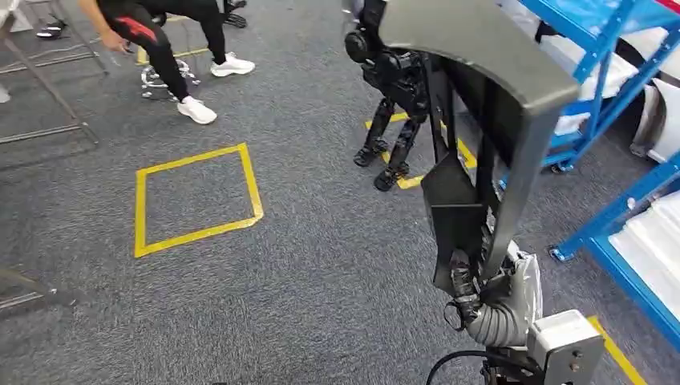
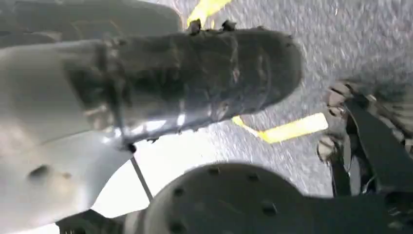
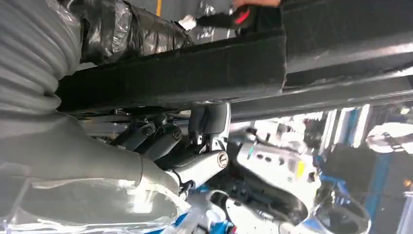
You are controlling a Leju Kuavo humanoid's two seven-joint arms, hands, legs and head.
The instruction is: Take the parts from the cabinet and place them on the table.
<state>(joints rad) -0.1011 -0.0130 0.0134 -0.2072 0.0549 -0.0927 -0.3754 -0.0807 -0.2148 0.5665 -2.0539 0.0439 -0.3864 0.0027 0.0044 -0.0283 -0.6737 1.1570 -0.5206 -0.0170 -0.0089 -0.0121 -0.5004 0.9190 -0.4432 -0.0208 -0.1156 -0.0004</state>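
My right hand [image 1: 473, 298] grips the lower end of a long dark part [image 1: 489, 104] with a flat grey top. The part rises steeply in front of me at the right of the head view. In the right wrist view the part's black bar [image 3: 195, 73] runs across the picture. There the right hand [image 3: 160, 141] has its dark fingers on one side of the bar and a taped thumb [image 3: 126, 29] on the other. The left hand [image 2: 160, 78] hangs blurred over the grey carpet, a thick taped digit stretched out. I cannot tell whether it holds anything.
Blue metal racks [image 1: 609, 72] with white bins stand at the right. A dark legged robot [image 1: 393, 136] stands ahead on yellow tape. A yellow taped square [image 1: 196, 196] marks the carpet. A person [image 1: 160, 40] sits at the far left, near metal table legs [image 1: 48, 88].
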